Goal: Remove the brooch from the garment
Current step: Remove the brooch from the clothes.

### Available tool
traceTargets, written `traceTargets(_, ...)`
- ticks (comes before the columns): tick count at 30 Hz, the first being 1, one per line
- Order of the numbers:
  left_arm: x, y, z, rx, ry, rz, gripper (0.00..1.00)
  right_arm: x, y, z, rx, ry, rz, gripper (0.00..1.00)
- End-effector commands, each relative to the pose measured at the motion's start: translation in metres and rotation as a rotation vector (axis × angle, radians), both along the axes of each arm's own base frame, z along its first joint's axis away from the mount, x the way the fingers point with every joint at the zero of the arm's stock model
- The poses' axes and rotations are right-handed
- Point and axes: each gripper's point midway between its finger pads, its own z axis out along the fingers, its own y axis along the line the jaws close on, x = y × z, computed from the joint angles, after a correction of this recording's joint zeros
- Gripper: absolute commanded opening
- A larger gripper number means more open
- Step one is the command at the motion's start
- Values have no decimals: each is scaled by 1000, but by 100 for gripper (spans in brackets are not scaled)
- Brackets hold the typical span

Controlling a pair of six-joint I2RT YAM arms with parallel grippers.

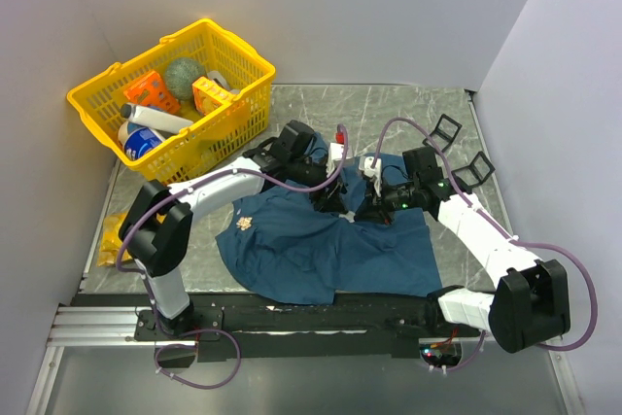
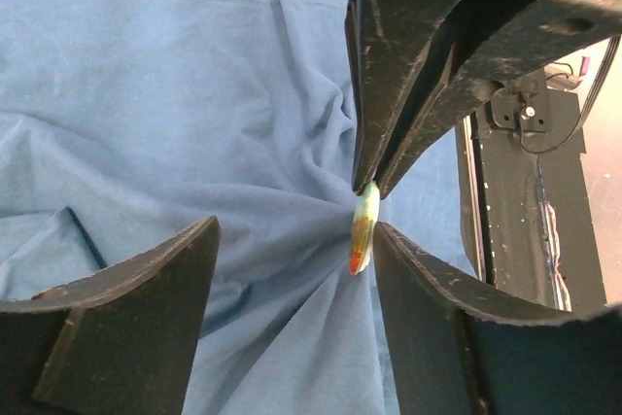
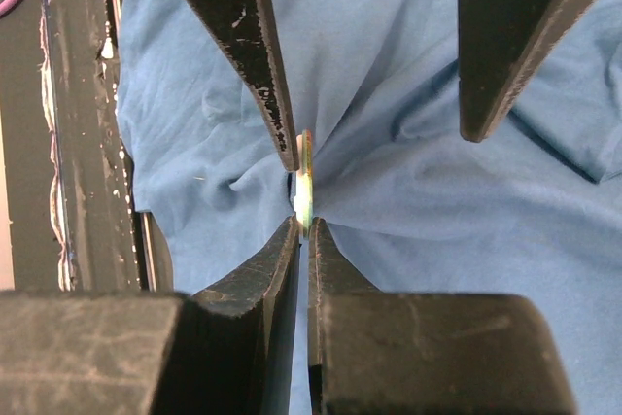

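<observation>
Blue shirt (image 1: 321,250): puckered around brooch (image 2: 362,232).
Right tool (image 3: 302,224): clamped on brooch, detaching step.
Left tool (image 2: 296,230): wide; should pin shirt next.

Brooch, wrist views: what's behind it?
Blue shirt, puckered into folds radiating from the brooch. The right gripper has its jaws shut on the brooch's edge. How it fastens to the cloth is hidden by the brooch itself and the jaws.

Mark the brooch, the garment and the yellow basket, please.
brooch (image 2: 362,235), left wrist view, on its coloured edge, about mid-length.
garment (image 1: 292,250), top external view, on bare blue cloth near its front hem.
yellow basket (image 1: 214,128), top external view, on its front mesh wall.
</observation>
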Motion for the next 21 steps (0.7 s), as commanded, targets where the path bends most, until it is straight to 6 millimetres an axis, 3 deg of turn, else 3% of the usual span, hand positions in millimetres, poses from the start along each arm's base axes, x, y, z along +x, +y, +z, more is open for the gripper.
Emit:
traceTargets(1,0,-9,10,-30,-29,-25,67,-1,2,6,35,-28,17,0)
traceTargets(4,-4,-9,9,-28,-24,-40,62,0,2,6,34,-29,15,0)
traceTargets(12,-21,-6,11,-40,-1,-129,62,2,1,4,24,-36,10,0)
traceTargets(21,-25,-8,7,-36,15,-149,59,0,2,8,37,-35,13,0)
